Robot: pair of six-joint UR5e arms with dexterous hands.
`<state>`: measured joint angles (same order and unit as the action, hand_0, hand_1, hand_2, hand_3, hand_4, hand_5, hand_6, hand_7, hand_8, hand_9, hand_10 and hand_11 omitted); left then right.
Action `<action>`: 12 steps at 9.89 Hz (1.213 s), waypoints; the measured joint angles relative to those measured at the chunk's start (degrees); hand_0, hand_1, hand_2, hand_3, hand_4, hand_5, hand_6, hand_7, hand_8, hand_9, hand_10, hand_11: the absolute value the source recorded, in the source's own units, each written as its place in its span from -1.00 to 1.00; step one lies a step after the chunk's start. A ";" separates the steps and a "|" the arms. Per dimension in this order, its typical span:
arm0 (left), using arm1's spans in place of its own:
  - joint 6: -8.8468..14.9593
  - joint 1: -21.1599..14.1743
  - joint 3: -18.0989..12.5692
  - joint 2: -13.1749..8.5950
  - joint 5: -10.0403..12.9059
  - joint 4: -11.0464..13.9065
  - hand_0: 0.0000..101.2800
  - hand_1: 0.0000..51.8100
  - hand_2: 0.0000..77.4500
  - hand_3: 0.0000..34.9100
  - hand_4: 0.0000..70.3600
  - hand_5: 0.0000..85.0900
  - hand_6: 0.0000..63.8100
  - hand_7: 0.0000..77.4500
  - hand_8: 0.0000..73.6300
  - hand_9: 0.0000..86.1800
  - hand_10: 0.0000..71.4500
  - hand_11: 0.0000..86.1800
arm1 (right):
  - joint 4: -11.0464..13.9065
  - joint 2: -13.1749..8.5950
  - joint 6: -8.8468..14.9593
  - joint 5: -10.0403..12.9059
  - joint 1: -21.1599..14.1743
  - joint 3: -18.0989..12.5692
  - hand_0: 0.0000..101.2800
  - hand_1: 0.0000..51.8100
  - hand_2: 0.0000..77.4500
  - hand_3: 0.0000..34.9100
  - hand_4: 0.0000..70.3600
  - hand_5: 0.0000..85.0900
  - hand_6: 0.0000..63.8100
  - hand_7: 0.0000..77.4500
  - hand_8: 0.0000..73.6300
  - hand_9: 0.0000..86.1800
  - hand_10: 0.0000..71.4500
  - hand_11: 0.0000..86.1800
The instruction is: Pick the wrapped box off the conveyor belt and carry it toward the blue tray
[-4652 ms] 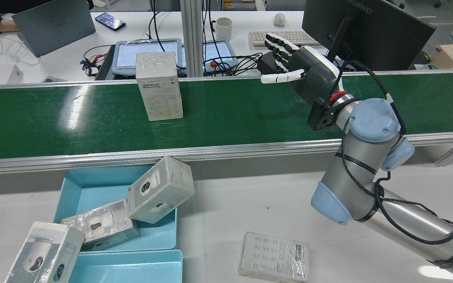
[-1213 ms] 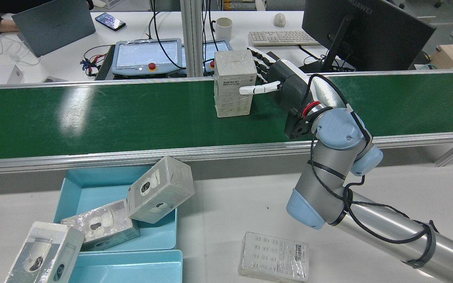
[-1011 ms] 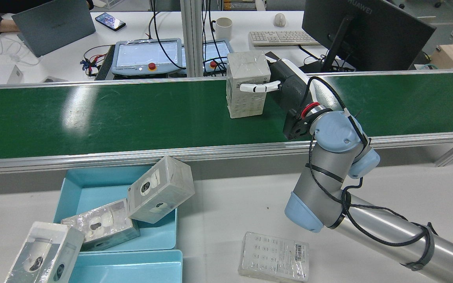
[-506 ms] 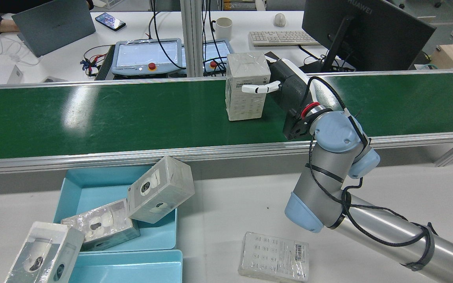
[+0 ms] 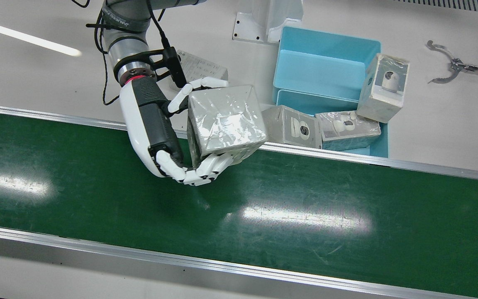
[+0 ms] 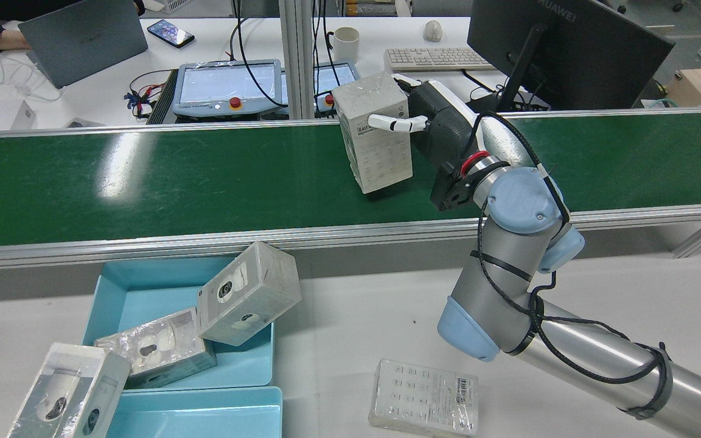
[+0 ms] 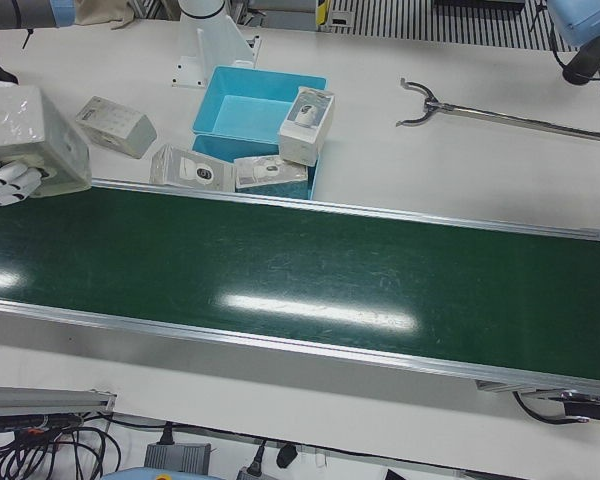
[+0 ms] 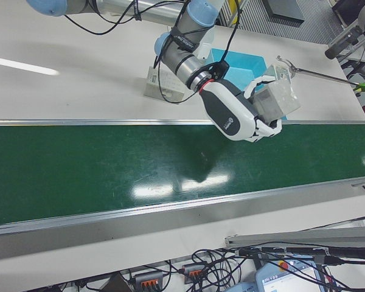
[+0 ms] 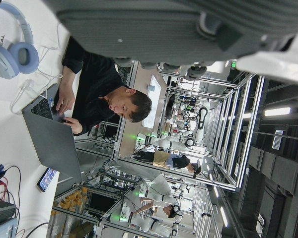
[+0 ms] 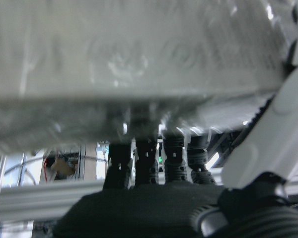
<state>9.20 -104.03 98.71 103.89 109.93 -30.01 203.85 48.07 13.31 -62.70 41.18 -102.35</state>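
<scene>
My right hand [image 5: 156, 124] is shut on the wrapped box [image 5: 222, 120], with the thumb on one face and the fingers under the opposite one. The rear view shows the box [image 6: 378, 137] tilted and lifted just off the green conveyor belt [image 6: 174, 176], with the hand [image 6: 442, 125] to its right. The box fills the right hand view [image 10: 139, 64]. The blue tray [image 6: 143, 286] stands on the white table on the near side of the belt, to the left of the box. My left hand [image 9: 179, 29] shows only as a palm edge and holds nothing.
Three other wrapped boxes [image 6: 247, 301] lie in and over the blue tray, and a second tray [image 6: 204, 413] sits in front of it. A flat wrapped box [image 6: 423, 395] lies on the table near my right arm. A metal grabber tool [image 5: 450, 66] lies beyond the tray.
The box rode rightward along the belt to my right hand, which closed on it. Since half a second ago the box has tilted, risen off the belt and moved toward the near edge.
</scene>
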 joint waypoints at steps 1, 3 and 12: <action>0.00 0.00 0.00 0.00 0.00 0.00 -1.00 -1.00 -0.99 -1.00 -1.00 -0.97 -1.00 -1.00 -1.00 -1.00 -0.98 -1.00 | -0.15 -1.09 0.65 0.79 -1.90 -1.17 -0.12 -0.98 -0.21 -1.00 -0.46 0.36 0.35 -0.11 0.33 -0.23 0.10 0.20; 0.00 0.00 0.00 0.00 0.00 0.00 -1.00 -1.00 -0.97 -1.00 -1.00 -0.97 -1.00 -1.00 -1.00 -1.00 -0.98 -1.00 | -0.40 -2.58 3.23 2.98 -6.58 -3.56 -0.11 -0.98 -0.34 -1.00 -0.36 0.54 0.49 0.06 0.60 0.04 0.02 0.19; 0.00 0.00 0.00 0.00 0.00 0.00 -1.00 -1.00 -0.99 -1.00 -1.00 -0.97 -1.00 -1.00 -1.00 -1.00 -1.00 -1.00 | -8.78 -4.19 12.88 7.89 -24.22 -5.25 -0.08 -1.00 -0.37 -1.00 -0.53 0.69 0.38 0.32 0.13 0.33 -0.45 -0.35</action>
<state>9.20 -104.03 98.70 103.89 109.93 -30.01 195.07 43.88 26.19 -54.81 16.95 -107.60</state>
